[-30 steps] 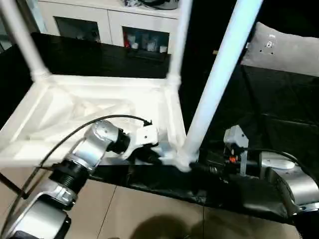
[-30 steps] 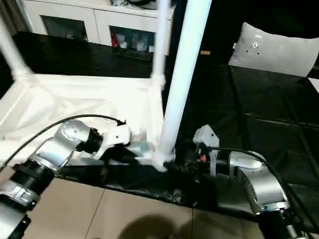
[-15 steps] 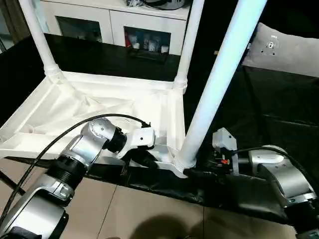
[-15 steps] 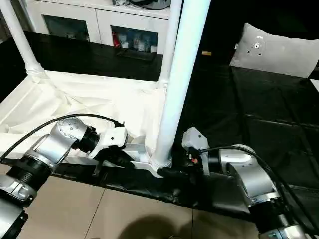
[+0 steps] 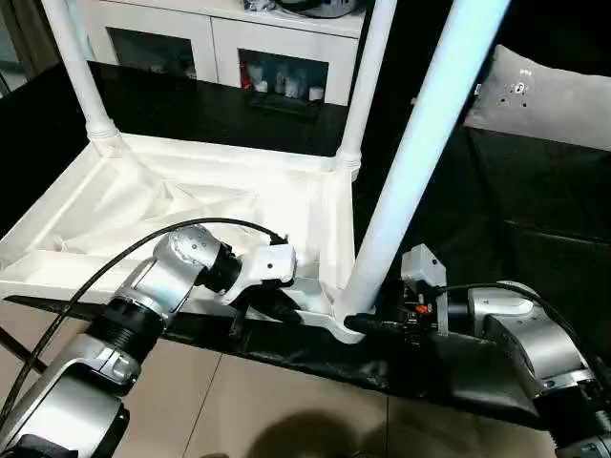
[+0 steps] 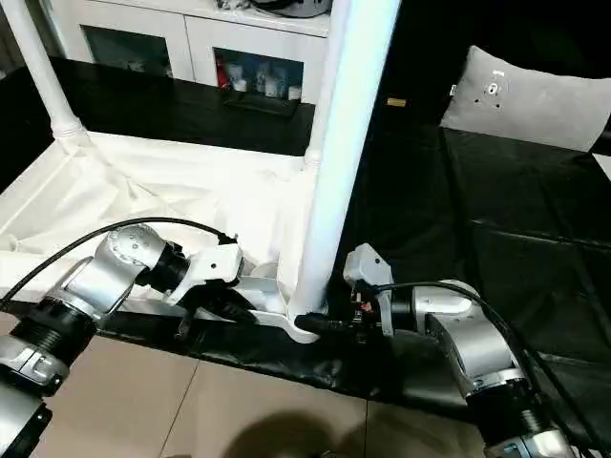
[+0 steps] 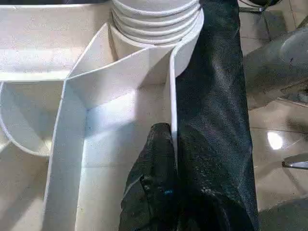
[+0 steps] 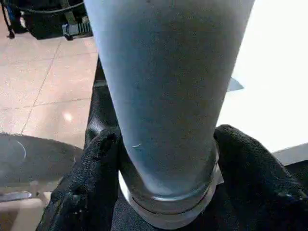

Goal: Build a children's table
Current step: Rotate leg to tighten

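The white table top (image 5: 191,205) lies upside down on a black-covered surface, ribbed underside facing up. Two legs stand in its far corner sockets (image 5: 81,76) (image 5: 368,86). A third leg (image 5: 410,172) stands upright in the near right socket. My left gripper (image 7: 172,144) is shut on the top's near rim (image 5: 310,298), just left of that socket, one finger (image 7: 154,159) inside the wall. My right gripper (image 8: 166,159) is at the base of the near leg (image 8: 168,96), with a black finger (image 8: 98,163) pressed against each side.
A white cabinet with glass doors (image 5: 220,48) stands behind the work. A grey-white pillow (image 5: 544,95) lies at the back right on the black sheet (image 5: 496,219). Tiled floor (image 5: 286,410) shows below the sheet's near edge.
The camera has barely moved. My right gripper has moved in to the base of the near leg and its fingers have narrowed around it. The left gripper keeps its hold on the rim.
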Tool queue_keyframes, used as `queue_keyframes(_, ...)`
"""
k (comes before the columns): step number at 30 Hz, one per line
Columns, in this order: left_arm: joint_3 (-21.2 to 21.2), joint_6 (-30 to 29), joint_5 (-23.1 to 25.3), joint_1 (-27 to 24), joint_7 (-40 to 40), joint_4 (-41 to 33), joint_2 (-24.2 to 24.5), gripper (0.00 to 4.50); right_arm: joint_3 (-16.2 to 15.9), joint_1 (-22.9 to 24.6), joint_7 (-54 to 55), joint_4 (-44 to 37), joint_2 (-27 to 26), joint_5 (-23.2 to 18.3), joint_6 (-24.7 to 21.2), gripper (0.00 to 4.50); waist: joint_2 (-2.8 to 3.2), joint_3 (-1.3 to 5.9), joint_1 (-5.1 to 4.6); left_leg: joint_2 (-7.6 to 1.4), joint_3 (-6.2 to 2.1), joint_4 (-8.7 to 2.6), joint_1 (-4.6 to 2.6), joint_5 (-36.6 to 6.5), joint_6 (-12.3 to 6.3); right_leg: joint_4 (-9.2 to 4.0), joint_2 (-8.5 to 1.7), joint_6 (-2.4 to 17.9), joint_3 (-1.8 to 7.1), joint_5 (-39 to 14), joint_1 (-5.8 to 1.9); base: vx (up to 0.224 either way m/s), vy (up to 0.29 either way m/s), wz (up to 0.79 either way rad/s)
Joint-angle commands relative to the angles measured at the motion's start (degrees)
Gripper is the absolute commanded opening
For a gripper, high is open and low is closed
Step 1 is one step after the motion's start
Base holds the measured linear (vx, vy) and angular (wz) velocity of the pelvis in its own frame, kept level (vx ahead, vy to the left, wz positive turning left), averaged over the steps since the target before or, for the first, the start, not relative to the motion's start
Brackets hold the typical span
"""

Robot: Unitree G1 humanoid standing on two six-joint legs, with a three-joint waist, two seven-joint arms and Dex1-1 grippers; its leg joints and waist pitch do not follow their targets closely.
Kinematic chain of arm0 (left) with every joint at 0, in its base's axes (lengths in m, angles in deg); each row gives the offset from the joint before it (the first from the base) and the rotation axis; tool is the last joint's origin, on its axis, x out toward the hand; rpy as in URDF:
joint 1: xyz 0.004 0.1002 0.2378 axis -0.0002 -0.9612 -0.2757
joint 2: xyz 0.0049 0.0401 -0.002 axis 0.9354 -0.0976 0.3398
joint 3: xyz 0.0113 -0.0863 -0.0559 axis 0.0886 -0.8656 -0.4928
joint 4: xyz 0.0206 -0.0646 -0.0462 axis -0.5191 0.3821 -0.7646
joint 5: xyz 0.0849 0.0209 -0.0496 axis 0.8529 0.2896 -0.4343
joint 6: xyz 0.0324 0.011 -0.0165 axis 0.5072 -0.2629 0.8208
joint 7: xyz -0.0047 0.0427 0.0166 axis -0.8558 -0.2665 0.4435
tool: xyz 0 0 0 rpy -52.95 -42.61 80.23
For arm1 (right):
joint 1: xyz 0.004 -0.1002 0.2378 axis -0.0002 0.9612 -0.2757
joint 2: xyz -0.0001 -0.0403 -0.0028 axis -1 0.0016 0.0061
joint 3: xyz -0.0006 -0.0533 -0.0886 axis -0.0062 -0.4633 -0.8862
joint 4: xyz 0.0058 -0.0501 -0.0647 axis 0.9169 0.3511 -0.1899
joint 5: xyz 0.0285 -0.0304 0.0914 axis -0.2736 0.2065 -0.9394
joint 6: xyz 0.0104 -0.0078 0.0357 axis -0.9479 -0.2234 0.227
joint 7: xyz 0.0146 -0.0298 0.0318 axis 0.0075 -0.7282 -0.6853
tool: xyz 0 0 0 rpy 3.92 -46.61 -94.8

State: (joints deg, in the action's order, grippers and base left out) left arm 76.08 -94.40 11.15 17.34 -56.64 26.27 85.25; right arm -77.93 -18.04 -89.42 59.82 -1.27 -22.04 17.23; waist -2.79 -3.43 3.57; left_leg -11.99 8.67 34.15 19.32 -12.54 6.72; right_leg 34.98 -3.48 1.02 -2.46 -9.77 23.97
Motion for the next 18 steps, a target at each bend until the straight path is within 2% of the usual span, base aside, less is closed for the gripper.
queue_keyframes(1, -0.4, -0.33, -1.77, -0.18, -0.57, -2.52, -0.89, 0.0, 1.02, 0.87, 0.2, -2.3, -0.68, -2.4, -1.8, 2.7, 0.06, 3.46, -0.2, -0.59, 0.95, -3.92, 0.71, -5.01, -4.05, -3.59, -3.24, 12.93, 2.19, -9.79, -3.92, 0.0, 0.0, 0.0)
queue_keyframes(6, -2.47, -5.66, -2.37, -0.98, 4.62, -4.3, -2.86, 0.0, 2.31, 2.81, 3.79, -5.43, -2.83, -4.73, -5.67, 2.68, 0.05, 3.35, -0.2, -0.67, 0.95, -4.03, 0.64, -5.89, -3.53, -3.77, -3.29, 12.79, 2.23, -11.21, -3.9, 0.0, 0.0, 0.0)
queue_keyframes(7, -3.37, -9.07, -2.46, -1.2, 7.47, -5.04, -4.11, 0.0, 2.41, 3.59, 7.49, -6.39, -4.6, -4.03, -6.42, 2.66, 0.08, 3.33, -0.28, -0.58, 0.97, -4.06, 0.69, -6.04, -3.24, -3.91, -3.19, 12.41, 2.16, -12.17, -3.81, 0.0, 0.0, 0.0)
queue_keyframes(9, -4.0, -11.31, -2.47, -1.33, 9.75, -5.61, -5.28, 0.0, 2.51, 3.84, 11.17, -6.38, -6.39, -2.85, -6.72, 2.63, 0.34, 3.12, -0.41, -0.5, 0.89, -4.22, 0.73, -7.14, -2.46, -4.19, -3.23, 11.52, 2.12, -14.93, -3.75, 0.0, 0.0, 0.0)
queue_keyframes(10, -4.83, -15.14, -2.42, -1.64, 13.51, -7.02, -7.5, 0.0, 2.45, 4.11, 17.47, -6.27, -9.37, -0.32, -7.39, 2.63, 0.11, 3.12, -0.6, -0.48, 0.91, -4.2, 0.77, -7.28, -1.72, -4.3, -3.23, 10.87, 2.15, -16.07, -3.66, 0.0, 0.0, 0.0)
queue_keyframes(11, -4.95, -15.92, -2.27, -1.64, 14.49, -7.25, -8.09, 0.0, 2.6, 4.06, 18.96, -6.24, -10.19, -0.02, -7.84, 2.63, 0.09, 3.12, -0.91, -0.24, 0.68, -4.33, 1.1, -7.08, -1.17, -4.39, -3.24, 9.91, 1.97, -17.67, -3.99, 0.0, 0.0, 0.0)
queue_keyframes(15, -5.78, -22.05, -0.88, -1.43, 22.79, -8.87, -13.73, 0.0, 5.48, 2.56, 32.85, -5.64, -18.06, 1.43, -13.03, 2.63, 0.15, 3.28, -2.04, -0.09, 0.72, -4.13, 1.09, -5.78, -1.17, -4.41, -2.99, 10.07, 2.13, -15.71, -3.79, 0.0, 0.0, 0.0)
queue_keyframes(16, -6.32, -24.01, -0.48, -1.03, 26.95, -9.07, -16.63, 0.0, 6.86, 1.18, 39.55, -4.62, -21.22, 2.78, -14.64, 2.62, 0.24, 3.29, -2.21, 0.0, 0.74, -4.11, 1.08, -5.62, -1.15, -4.44, -2.93, 10.17, 2.12, -15.29, -3.81, 0.0, 0.0, 0.0)
queue_keyframes(18, -6.44, -24.74, -0.45, -0.88, 28.23, -9.19, -17.46, 0.0, 7.13, 0.79, 41.37, -4.3, -22.06, 3.29, -14.94, 2.62, 0.32, 3.32, -2.4, 0.04, 0.69, -4.13, 0.96, -5.74, -1.08, -4.59, -2.88, 10.16, 2.06, -15.4, -3.77, 0.0, 0.0, 0.0)
